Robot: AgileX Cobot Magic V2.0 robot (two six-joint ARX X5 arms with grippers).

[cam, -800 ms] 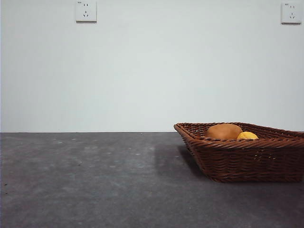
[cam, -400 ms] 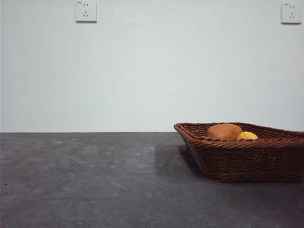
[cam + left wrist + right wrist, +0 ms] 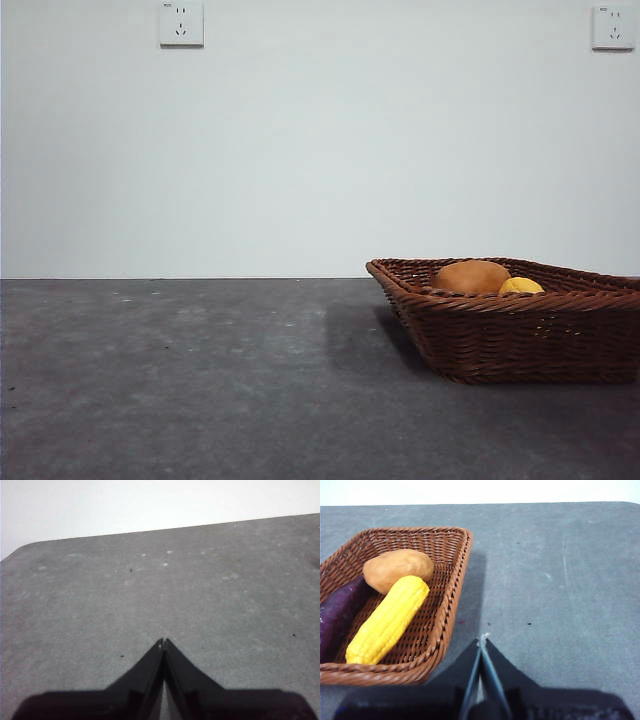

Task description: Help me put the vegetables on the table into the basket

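Wicker basket (image 3: 451, 587) beside right end effector (image 3: 482, 642).

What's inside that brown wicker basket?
The basket holds three vegetables: a yellow corn cob, an orange-brown potato touching it, and a dark purple one alongside. The basket floor beneath them is covered; the front view shows only the tops of two.

Behind the desk (image 3: 180, 380) you face a plain white wall (image 3: 320, 160), evenly lit. You can see two white power sockets high on it, one at left (image 3: 181, 23), one at right (image 3: 612, 27).
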